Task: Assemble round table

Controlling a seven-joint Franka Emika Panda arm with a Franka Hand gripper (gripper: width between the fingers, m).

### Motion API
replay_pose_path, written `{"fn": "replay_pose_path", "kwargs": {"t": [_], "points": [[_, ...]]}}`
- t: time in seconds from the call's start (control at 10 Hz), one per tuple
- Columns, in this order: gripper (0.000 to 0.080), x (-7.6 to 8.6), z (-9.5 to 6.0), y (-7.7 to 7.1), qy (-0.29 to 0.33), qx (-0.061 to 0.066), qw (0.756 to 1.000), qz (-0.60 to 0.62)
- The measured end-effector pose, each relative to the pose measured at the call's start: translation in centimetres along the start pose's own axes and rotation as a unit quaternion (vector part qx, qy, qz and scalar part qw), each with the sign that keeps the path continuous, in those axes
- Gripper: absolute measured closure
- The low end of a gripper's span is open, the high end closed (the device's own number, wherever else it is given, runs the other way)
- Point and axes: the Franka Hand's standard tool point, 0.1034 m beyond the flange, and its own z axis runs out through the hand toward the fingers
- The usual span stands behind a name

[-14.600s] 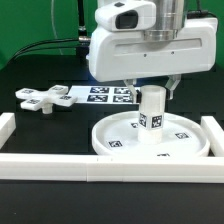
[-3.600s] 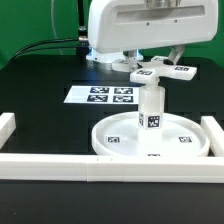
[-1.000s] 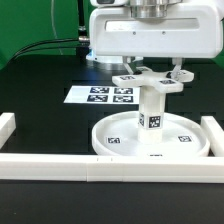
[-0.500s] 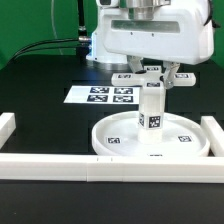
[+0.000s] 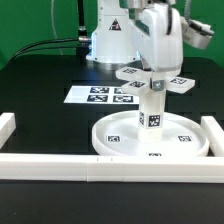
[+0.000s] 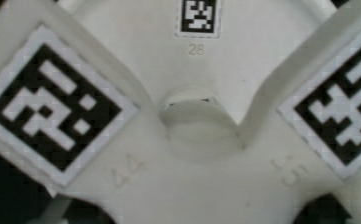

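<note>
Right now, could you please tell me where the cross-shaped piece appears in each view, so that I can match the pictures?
Exterior view: the cross-shaped piece is right of centre, in the upper half, over the post.
Wrist view: the cross-shaped piece fills nearly the whole picture.
Shared landmark: the square arm tags.
</note>
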Motion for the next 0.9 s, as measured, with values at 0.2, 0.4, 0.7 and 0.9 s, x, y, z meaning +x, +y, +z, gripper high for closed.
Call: {"fn": "replay_pose_path", "kwargs": {"t": [0.2, 0.4, 0.7, 0.9], "points": [[0.0348, 0.0, 0.0, 0.0, -0.001, 0.000, 0.999, 0.034], [0.0348, -0.1, 0.0, -0.1, -0.005, 0.002, 0.998, 0.065], [0.0154, -0.4, -1.9, -0.2, -0.021, 0.011, 0.999, 0.021], [0.0150, -0.8, -3.8, -0.3, -0.034, 0.028, 0.999, 0.016]]}}
